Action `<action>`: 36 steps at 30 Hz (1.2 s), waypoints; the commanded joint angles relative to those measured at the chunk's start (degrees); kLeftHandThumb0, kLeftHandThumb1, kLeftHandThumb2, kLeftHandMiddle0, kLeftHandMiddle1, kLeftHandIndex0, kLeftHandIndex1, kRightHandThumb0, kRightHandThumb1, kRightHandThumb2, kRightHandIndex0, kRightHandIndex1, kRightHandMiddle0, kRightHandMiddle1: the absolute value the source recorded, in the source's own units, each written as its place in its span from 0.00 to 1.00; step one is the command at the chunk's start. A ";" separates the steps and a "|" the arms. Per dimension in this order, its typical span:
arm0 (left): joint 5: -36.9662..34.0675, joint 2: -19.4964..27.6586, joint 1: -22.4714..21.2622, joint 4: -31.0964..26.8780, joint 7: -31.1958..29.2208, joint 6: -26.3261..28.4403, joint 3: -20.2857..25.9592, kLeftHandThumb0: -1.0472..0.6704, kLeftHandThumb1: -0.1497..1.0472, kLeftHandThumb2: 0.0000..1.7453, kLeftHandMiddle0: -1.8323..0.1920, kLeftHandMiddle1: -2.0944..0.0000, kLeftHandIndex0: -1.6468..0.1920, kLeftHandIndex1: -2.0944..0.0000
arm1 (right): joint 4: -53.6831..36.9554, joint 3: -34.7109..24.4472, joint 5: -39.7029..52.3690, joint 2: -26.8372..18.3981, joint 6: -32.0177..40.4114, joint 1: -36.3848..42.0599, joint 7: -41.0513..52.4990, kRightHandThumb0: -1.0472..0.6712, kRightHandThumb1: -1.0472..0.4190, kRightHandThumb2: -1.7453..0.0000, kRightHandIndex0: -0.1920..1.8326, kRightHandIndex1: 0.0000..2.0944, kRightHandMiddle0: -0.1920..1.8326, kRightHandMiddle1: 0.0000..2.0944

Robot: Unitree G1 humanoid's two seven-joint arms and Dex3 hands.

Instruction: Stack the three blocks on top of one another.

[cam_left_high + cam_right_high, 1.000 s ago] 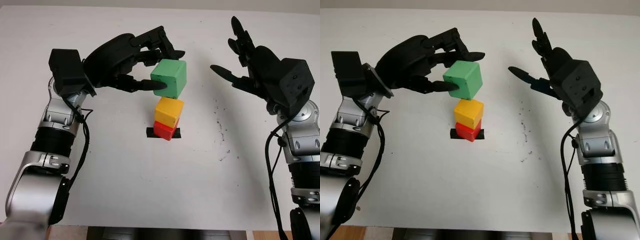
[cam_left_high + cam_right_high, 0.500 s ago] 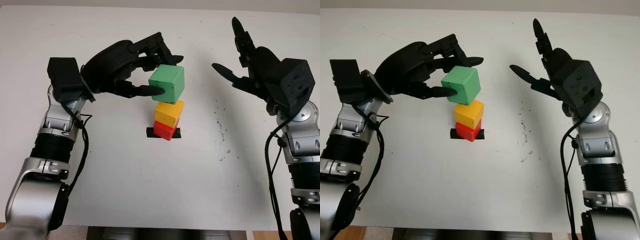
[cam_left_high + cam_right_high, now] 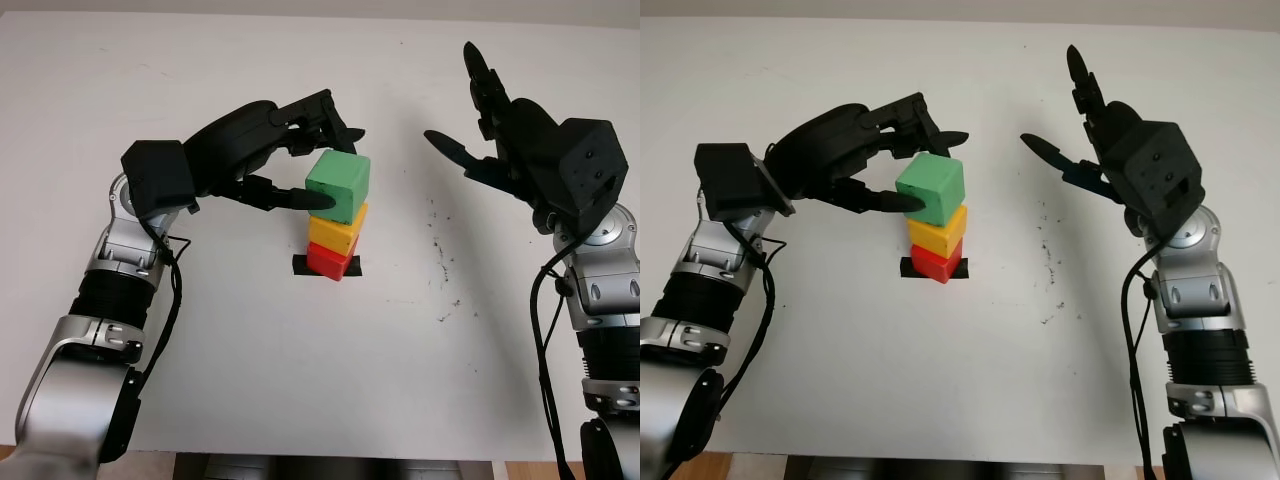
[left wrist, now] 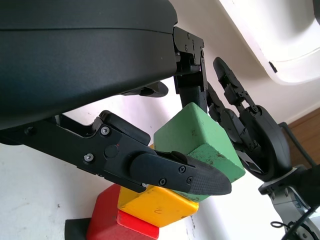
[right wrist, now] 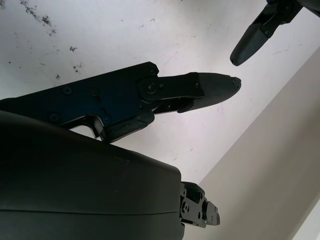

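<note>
On our white table (image 3: pixel 250 380) the yellow block (image 3: pixel 335 232) already tops the red block (image 3: pixel 326 261), and our left hand (image 3: pixel 262 152) grips the green block (image 3: pixel 338 186) onto them from nine o'clock, unreleased, while our right hand (image 3: pixel 525 150) waits open at three o'clock.

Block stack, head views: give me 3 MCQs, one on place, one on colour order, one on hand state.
1. Where is the green block?
A. on the bare table
B. on the yellow block
C. under the red block

2. Stack order from the bottom up?
A. red, yellow, green
B. green, red, yellow
C. yellow, green, red

3. What is the left hand doing?
A. parked at the table edge
B. holding the red block
C. gripping the green block

Key: 1 B, green sits atop the yellow block. 2 A, the red block is lowest, on the black marker. 3 C, its fingers close on green; the right hand is open, raised to the stack's right.
</note>
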 commanded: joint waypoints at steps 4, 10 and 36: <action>1.40 -0.25 -0.50 1.16 0.55 -1.27 -1.03 0.31 1.00 0.21 0.76 0.98 0.77 0.10 | -1.15 -0.73 0.39 -0.22 -0.18 0.78 -0.10 0.20 0.00 0.83 0.00 0.00 0.00 0.00; 1.80 -0.29 -0.59 1.96 0.40 -1.84 -1.52 0.31 1.00 0.21 0.76 0.98 0.80 0.09 | -1.99 -0.32 -0.15 -0.26 1.10 0.80 -0.26 0.20 0.00 0.83 0.00 0.00 0.00 0.00; -1.20 1.76 2.03 -7.76 -5.53 7.61 -1.81 0.16 1.00 0.05 0.85 0.98 0.75 0.63 | -1.84 -0.68 0.16 -0.17 0.55 0.89 0.01 0.21 0.00 0.84 0.00 0.00 0.00 0.00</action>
